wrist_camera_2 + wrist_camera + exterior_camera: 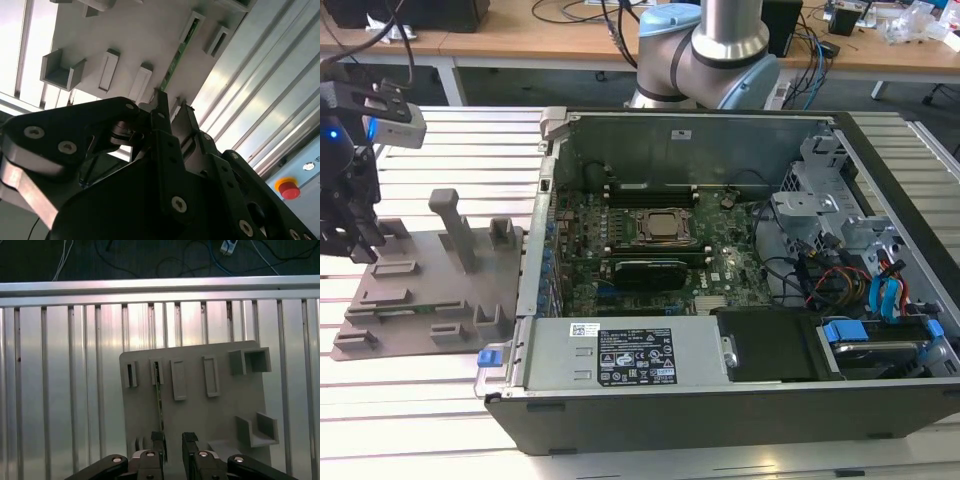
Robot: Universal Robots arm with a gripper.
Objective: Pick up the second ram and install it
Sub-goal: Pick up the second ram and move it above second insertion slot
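**Exterior view.** The gripper point(350, 245) is located at the exterior view's left, over the left end of the grey holder tray point(440, 300). The tray rests on the slatted metal surface point(440, 410), just beside the open computer case point(720, 400), in which the motherboard point(720, 262) is exposed. The second ram point(415, 310) is seen as a thin green strip seated along the near edge of the tray.

**Second wrist view.** The gripper point(172, 109) is shown with its jaws parted by a narrow gap, and nothing is held between them. The second ram point(176, 62) is seen edge-on, standing in its slots in the tray point(145, 30). The fingertips are still well above it. No contact is made.

**First wrist view.** The gripper point(173, 444) is shown above the tray point(200, 415), jaws narrowly apart. The second ram point(160, 400) runs as a thin line from a far slot towards one fingertip.
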